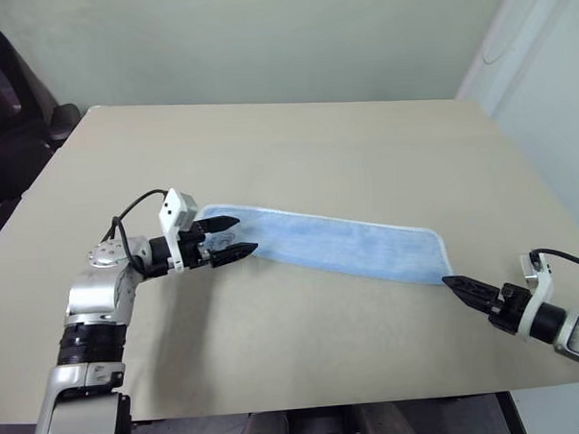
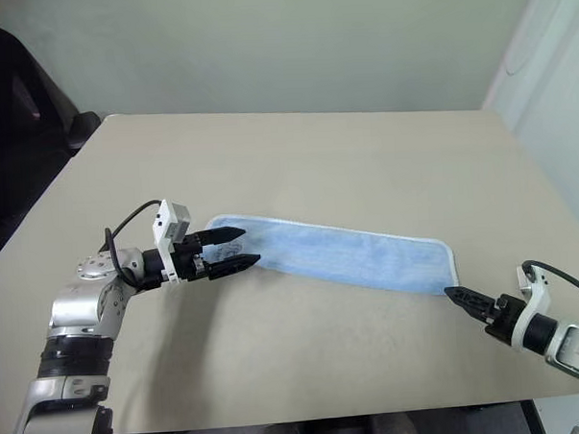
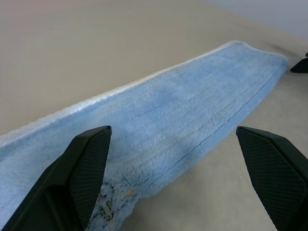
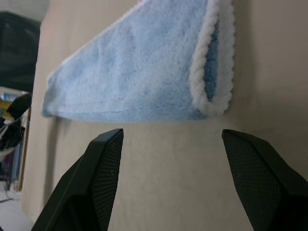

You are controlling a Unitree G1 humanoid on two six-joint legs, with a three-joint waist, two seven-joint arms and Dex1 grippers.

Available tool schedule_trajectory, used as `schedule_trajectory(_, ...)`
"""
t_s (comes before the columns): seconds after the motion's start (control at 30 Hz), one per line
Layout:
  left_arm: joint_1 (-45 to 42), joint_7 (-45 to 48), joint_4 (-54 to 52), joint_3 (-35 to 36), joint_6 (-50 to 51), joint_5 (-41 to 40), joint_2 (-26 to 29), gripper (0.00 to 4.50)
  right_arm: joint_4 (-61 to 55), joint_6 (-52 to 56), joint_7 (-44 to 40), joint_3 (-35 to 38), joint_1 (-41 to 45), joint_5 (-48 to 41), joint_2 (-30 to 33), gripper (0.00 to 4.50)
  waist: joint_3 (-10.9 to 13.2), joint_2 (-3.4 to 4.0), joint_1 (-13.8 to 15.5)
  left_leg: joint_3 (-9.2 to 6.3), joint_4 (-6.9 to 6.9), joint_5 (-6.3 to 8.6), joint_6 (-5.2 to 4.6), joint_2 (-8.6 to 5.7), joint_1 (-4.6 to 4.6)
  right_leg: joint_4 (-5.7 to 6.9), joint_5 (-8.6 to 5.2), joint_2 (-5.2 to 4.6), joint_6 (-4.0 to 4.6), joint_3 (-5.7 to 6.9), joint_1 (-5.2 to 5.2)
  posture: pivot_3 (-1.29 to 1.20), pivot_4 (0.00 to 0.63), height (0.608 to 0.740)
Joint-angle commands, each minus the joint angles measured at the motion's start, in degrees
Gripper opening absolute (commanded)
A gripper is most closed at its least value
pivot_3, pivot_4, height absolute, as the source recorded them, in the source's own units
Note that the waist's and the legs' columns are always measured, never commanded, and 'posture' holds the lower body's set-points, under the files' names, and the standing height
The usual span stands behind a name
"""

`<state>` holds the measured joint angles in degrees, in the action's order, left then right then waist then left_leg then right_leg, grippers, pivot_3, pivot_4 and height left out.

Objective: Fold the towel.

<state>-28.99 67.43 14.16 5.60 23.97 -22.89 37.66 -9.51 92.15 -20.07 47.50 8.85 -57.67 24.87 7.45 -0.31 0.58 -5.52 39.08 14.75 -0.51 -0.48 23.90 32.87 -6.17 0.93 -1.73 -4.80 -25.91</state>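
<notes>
On the beige surface, mid-frame, the light-blue terry towel lies folded into a strip; another fold seems left, left gripper and right gripper fingers spread, empty.

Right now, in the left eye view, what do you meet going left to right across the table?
Left gripper, open at the towel's left end → towel, a long folded strip on the table → right gripper, just off its right end.

1. We can read no words, brands, numbers or signs in any view.
2. The towel carries faint coloured stitching at one corner, beside the left end effector's finger, but we cannot make out any letters there.
</notes>
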Motion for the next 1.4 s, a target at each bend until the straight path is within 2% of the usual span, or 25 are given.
schedule_trajectory(0.03, 0.00, 0.83, -2.58, -0.39, -0.16, -0.57, 0.91, 4.50, 0.63, -0.09, 3.35, 2.85, 2.04, 0.35, -1.93, 3.45, -0.02, 0.04, -0.07, 0.00, -0.01, 0.01, 0.01, 0.00, 0.00, 0.00, 0.00, 0.00, 0.00, 0.00, -0.03, 0.00, 0.150, 0.740)
schedule_trajectory(0.63, -0.73, 1.26, -3.66, -2.01, -0.43, -0.80, 0.31, 4.50, 5.03, -4.93, 10.94, 2.80, 7.41, 2.08, -9.24, 3.45, -0.19, -0.21, -0.85, 0.00, 0.01, 0.29, 0.46, 0.00, -0.19, -0.01, 0.07, 0.01, 0.11, 0.00, -0.09, 0.00, 0.150, 0.740)
schedule_trajectory(0.67, -0.75, 1.26, -3.68, -2.02, -0.46, -0.82, 0.26, 4.50, 4.88, -5.01, 11.11, 2.77, 7.31, 1.90, -9.31, 3.07, -0.19, -0.22, -0.85, 0.00, 0.01, 0.29, 0.46, 0.00, -0.20, -0.01, 0.07, 0.01, 0.11, 0.00, -0.09, 0.00, 0.150, 0.740)
schedule_trajectory(0.7, -0.78, 1.26, -3.68, -2.04, -0.48, -0.82, 0.22, 4.50, 4.74, -5.04, 11.26, 2.80, 7.25, 1.68, -9.32, 2.88, -0.19, -0.21, -0.85, 0.00, 0.02, 0.30, 0.46, 0.00, -0.20, -0.01, 0.07, 0.00, 0.11, 0.00, -0.09, 0.00, 0.150, 0.740)
schedule_trajectory(0.97, -0.60, 1.23, -3.41, -1.84, -0.72, -0.84, 0.14, 4.50, 3.63, -5.54, 11.94, 3.44, 7.53, -0.44, -8.17, 0.04, -0.24, -0.21, -0.73, 0.00, -0.04, 0.34, 0.42, 0.02, -0.15, 0.02, 0.09, 0.01, 0.14, 0.01, -0.19, 0.00, 0.150, 0.740)
schedule_trajectory(1.1, -0.49, 1.14, -3.47, -1.69, -0.65, -1.00, 0.11, 4.50, 1.95, -6.78, 11.19, 2.55, 7.78, -1.48, -6.84, 0.04, -0.22, -0.18, -0.62, 0.00, 0.02, 0.36, 0.43, -0.06, -0.07, -0.02, 0.09, -0.07, 0.14, 0.00, -0.20, 0.00, 0.150, 0.740)
schedule_trajectory(1.27, 1.01, 0.80, -4.38, 0.19, -0.12, -1.88, 1.49, 4.50, -4.44, -11.41, 6.43, -6.19, 6.66, 1.13, 2.04, 0.04, -0.24, 0.14, -0.44, 0.00, -0.01, 0.37, 0.46, -0.06, 0.07, 0.04, 0.09, -0.07, 0.15, 0.00, -0.38, 0.00, 0.150, 0.740)
schedule_trajectory(1.4, 1.77, 0.43, -4.62, 0.66, -0.15, -1.95, 2.00, 4.50, -6.52, -14.17, 3.09, -13.68, 9.98, 2.28, 9.06, 0.04, -0.24, 0.17, -0.46, -0.01, -0.05, 0.35, 0.42, 0.00, 0.04, 0.05, 0.09, -0.01, 0.14, 0.03, -0.38, 0.00, 0.150, 0.740)
